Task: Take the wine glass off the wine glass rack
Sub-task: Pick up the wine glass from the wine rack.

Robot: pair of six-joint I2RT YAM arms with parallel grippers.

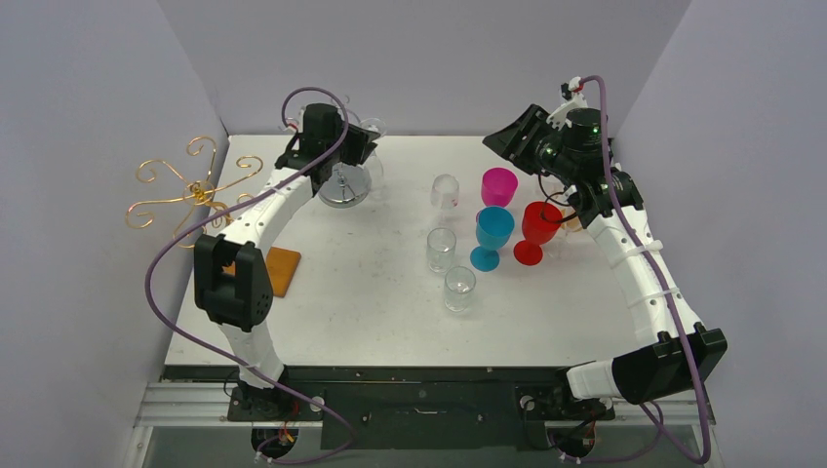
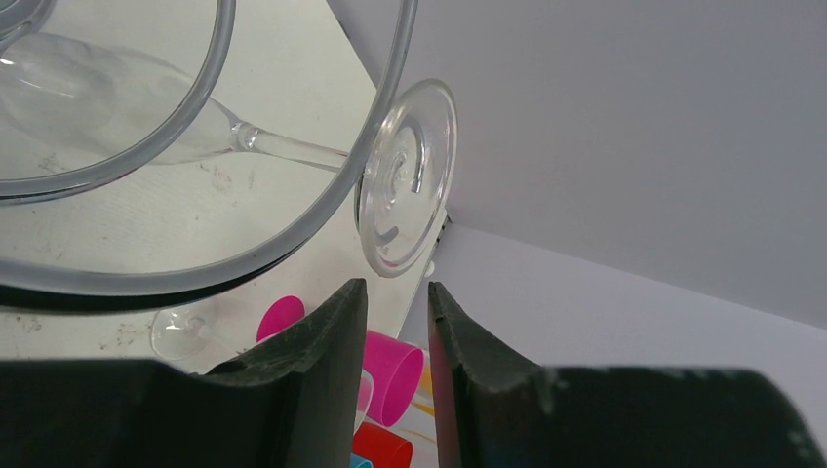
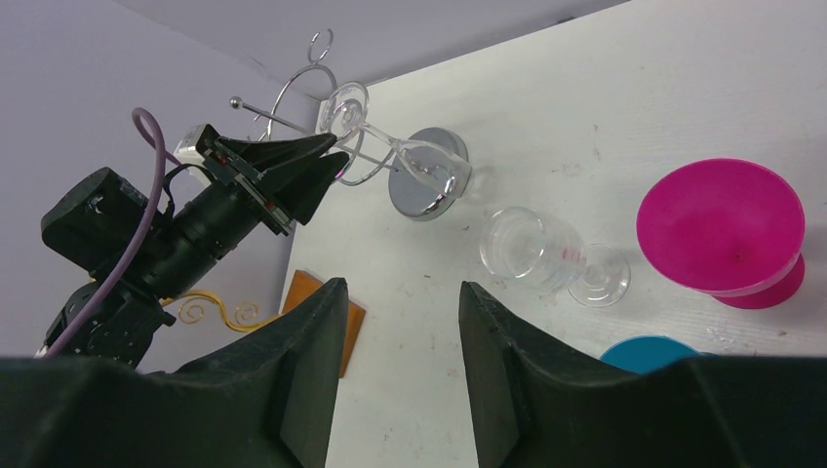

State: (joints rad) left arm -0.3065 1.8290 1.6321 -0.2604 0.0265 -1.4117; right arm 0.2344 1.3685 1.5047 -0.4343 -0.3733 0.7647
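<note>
glass [image 2: 410, 168] bowl cut off at 10 o'clock | rack [image 1: 343, 187] wires hidden by left arm [image 1: 293, 185] | blue cup [image 3: 649, 353] mostly hidden at 5 o'clock

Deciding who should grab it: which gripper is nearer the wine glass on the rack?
Left. The left gripper sits just short of the foot of the wine glass at the rack; the right gripper hovers far off across the table.

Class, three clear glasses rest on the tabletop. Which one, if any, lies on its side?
None. The clear glass beside the pink goblet and the other two clear glasses, nearer the arm bases, stand upright.
</note>
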